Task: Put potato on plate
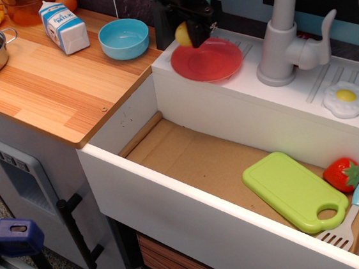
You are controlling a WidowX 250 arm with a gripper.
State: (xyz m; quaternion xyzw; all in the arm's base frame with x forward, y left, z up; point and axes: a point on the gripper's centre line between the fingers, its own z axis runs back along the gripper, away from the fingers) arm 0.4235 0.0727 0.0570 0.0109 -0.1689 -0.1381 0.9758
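The pale-yellow potato [182,34] is held in my black gripper [188,36], which is shut on it. The gripper hangs at the back left rim of the red-pink plate [208,60], with the potato just above that rim. The plate lies flat on the white sink counter, left of the grey tap. Part of the potato is hidden behind a finger [197,26].
A light-blue bowl [124,38] and a milk carton [64,26] stand on the wooden counter to the left. A grey tap [282,33] rises right of the plate. A fried egg [346,98] lies far right. The sink holds a green board [295,190], strawberry [342,175] and spatula.
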